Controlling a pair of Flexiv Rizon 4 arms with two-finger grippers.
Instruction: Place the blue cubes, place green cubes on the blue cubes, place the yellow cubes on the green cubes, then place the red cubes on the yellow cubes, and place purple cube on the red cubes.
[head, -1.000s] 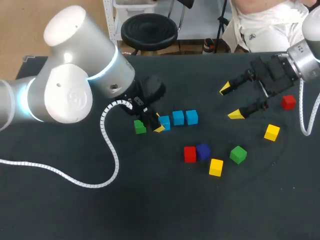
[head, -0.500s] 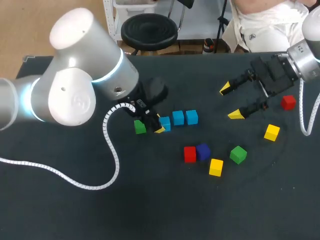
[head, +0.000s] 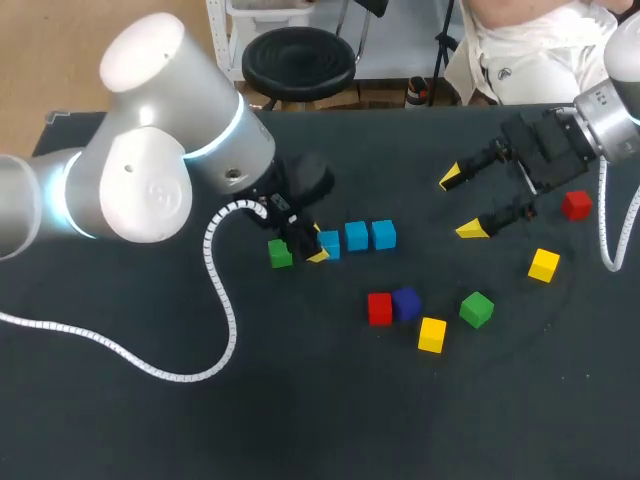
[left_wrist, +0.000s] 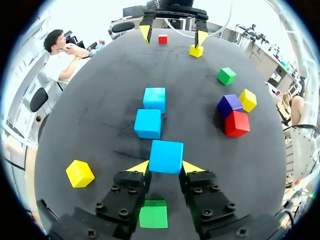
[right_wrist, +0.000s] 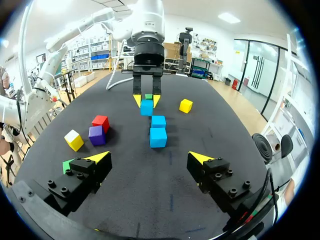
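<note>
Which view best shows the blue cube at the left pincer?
Left wrist view: blue cube sits close, both left pincer tips against it. Head view half hides it; right wrist view shows it far off.

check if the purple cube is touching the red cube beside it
Touching. The head view shows the purple cube flush against the red cube, with no table between them.

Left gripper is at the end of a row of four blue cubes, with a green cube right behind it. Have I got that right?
Not quite. The row holds three blue cubes, not four, as the left wrist view shows. The rest stands: the left gripper is at the end blue cube of the row, with a green cube right behind it.
</note>
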